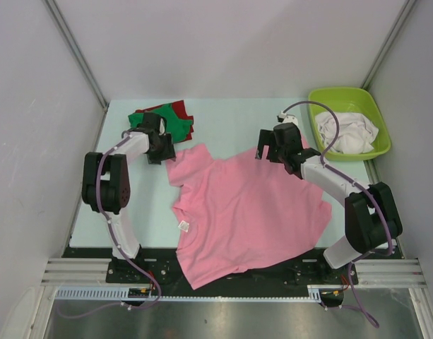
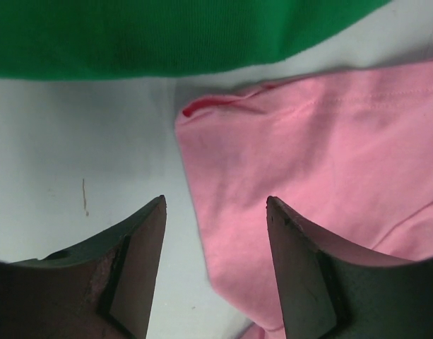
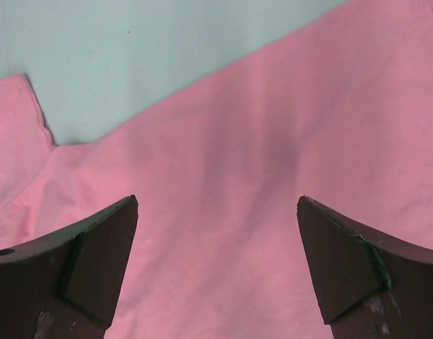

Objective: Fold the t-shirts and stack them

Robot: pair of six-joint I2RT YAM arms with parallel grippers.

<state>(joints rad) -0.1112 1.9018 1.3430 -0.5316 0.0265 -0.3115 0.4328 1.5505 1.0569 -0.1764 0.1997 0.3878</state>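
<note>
A large pink cotton t-shirt (image 1: 251, 212) lies flat beneath the left gripper (image 2: 216, 208) and right gripper (image 3: 217, 205), both splayed and empty, seemingly poised for folding.

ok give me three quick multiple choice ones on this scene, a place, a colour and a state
1. Where is the lime-green plastic tub? A far left B far right C near edge
2. The crumpled cloth in that tub is A white B red C blue
3. The right arm's fingers over the large pink cotton t-shirt are A shut on it B shut, empty C open, empty
Answers: B, it sits at the far right; A, white folds fill it; C, a wide gap shows only pink fabric below.
</note>
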